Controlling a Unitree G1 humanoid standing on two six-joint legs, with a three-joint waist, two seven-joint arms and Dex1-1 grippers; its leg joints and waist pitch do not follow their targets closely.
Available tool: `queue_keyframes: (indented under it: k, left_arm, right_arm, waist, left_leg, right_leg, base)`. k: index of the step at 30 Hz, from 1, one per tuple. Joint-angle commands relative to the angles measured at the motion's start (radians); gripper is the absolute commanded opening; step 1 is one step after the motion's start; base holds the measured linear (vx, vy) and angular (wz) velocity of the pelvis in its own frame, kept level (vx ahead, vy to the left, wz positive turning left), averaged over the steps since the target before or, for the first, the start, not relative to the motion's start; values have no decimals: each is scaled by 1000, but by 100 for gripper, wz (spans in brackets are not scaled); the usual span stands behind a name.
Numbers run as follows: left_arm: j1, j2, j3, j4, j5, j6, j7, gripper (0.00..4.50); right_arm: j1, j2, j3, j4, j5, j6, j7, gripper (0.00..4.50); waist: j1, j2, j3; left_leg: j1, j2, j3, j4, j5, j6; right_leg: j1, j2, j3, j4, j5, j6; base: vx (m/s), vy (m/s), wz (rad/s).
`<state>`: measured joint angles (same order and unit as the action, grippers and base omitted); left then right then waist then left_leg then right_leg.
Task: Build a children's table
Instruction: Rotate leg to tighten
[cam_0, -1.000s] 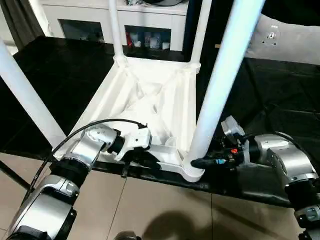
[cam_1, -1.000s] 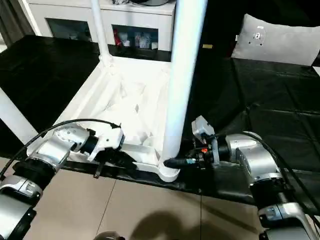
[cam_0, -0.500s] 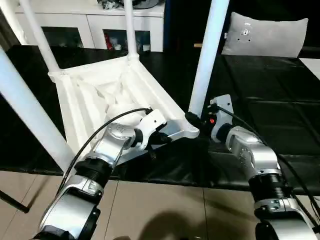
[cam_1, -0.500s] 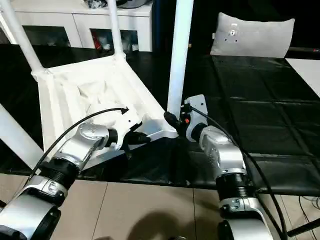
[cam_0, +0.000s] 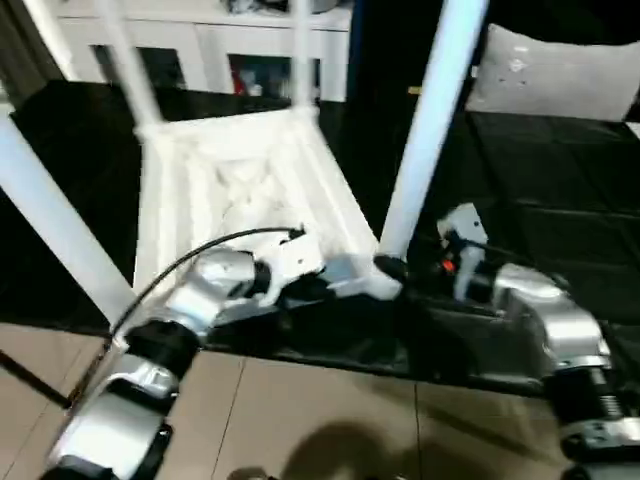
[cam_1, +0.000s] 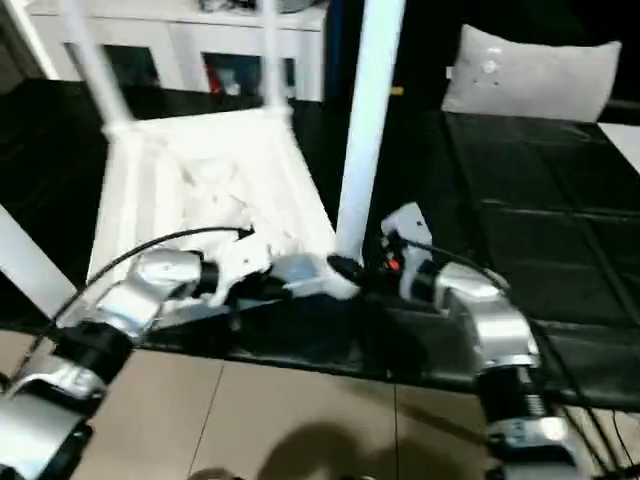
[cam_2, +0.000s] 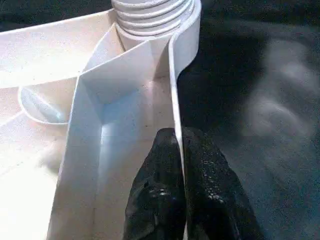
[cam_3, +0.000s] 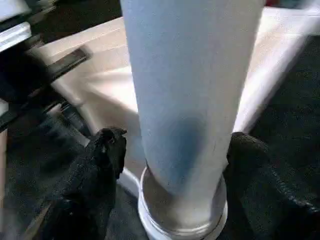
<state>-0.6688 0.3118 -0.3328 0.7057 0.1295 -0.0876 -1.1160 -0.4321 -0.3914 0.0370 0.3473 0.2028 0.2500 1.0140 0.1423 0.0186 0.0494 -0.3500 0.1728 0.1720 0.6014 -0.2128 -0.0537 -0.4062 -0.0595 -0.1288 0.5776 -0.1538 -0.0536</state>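
White plastic children's table (cam_0: 240, 185) lies upside down at the near edge of the black-covered bench (cam_0: 560, 190), legs up. Left gripper (cam_2: 177, 150) pinches the top's thin rim wall. Right gripper (cam_3: 175, 150) straddles the near-right leg (cam_0: 425, 130) at its socket, fingers apart, no visible contact. Risk: a half-seated leg could tilt or pop out; the top might slide off the edge.

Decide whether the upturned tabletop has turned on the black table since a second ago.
Yes. The tabletop has swung its far end toward the robot's left, judged against the front edge of the black table.
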Motion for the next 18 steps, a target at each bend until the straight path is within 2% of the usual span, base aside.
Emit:
queue_keyframes:
  k: [1, 5, 7, 10, 13, 17, 18]
  left_arm:
    - [-12, 8, -32, -11, -9, -77, -83, 0]
    - [-21, 38, -34, 15, -52, -132, -215, 0]
    - [-31, 49, -39, 34, -57, -156, -257, 0]
    - [-37, 53, -41, 41, -63, -165, -287, 0]
    - [-46, 55, -43, 54, -74, -181, -329, 0]
    - [-54, 55, -37, 69, -85, -191, -362, 0]
    - [-55, 55, -37, 70, -85, -192, -362, 0]
  right_arm:
    - [6, -30, 20, -16, 9, -35, 80, 344]
    - [12, -107, 84, -4, 13, -99, 250, 344]
    - [12, -125, 108, -6, 15, -103, 314, 316]
    - [9, -134, 128, 1, 12, -106, 360, 298]
    - [-2, -131, 137, 28, 22, -114, 405, 260]
    - [-28, -113, 141, 100, 33, -136, 442, 245]
    - [-30, -111, 141, 104, 33, -137, 444, 219]
  waist:
    - [3, -8, -75]
    - [12, -9, -75]
    - [15, -11, -75]
    - [18, -14, -74]
    - [23, -14, -76]
    - [24, -15, -77]
    - [25, -14, -77]
  left_leg:
    - [1, 64, -17, -60, -56, 113]
    - [0, 67, -17, -58, -54, 122]
    - [-1, 66, -18, -58, -59, 123]
    - [-2, 65, -17, -59, -64, 118]
    - [-1, 65, -17, -59, -56, 116]
    - [-2, 67, -18, -58, -52, 116]
    - [-2, 67, -17, -57, -53, 116]
  right_leg:
    - [66, -106, 67, -70, -311, -72]
    - [66, -107, 68, -63, -279, -92]
    - [66, -107, 66, -64, -291, -95]
    - [68, -109, 66, -67, -321, -84]
    - [66, -108, 66, -68, -333, -77]
    - [66, -109, 65, -64, -316, -89]
    - [65, -108, 65, -65, -317, -90]
  base:
    - [0, 0, 0]
    - [0, 0, 0]
    - [0, 0, 0]
    - [0, 0, 0]
    - [0, 0, 0]
    - [0, 0, 0]
    - [0, 0, 0]
